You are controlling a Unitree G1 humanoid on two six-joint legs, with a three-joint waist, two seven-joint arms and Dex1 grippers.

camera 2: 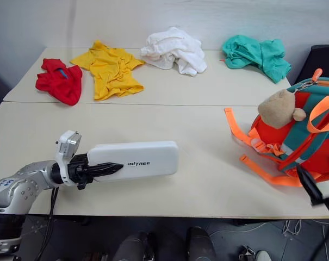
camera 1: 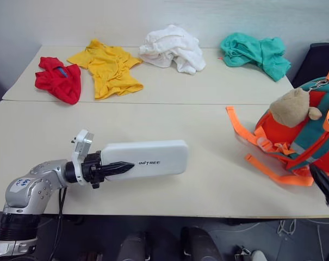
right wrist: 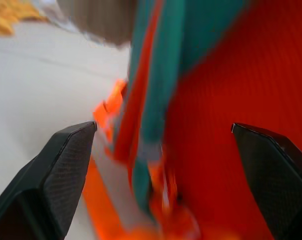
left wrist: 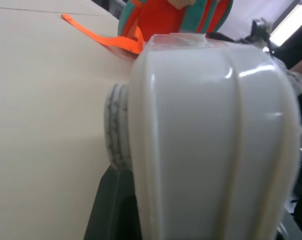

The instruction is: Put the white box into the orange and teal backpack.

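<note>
You've got bright, even overhead light and soft shadows on the table (camera 1: 169,125); glare streaks the white box (left wrist: 210,130), and your right wrist view's blurry.

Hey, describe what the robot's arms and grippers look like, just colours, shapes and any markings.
The left arm is silver metal with blue handwriting, a ribbed black sleeve below and a white wrist block. The left gripper has tapered black fingers. The right gripper has two black, angular fingers.

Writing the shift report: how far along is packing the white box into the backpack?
Done: the left end effector has gripped the white box by one end. In hand: the right end effector is open at the orange and teal backpack. Left: carrying the box across and putting it inside.
</note>
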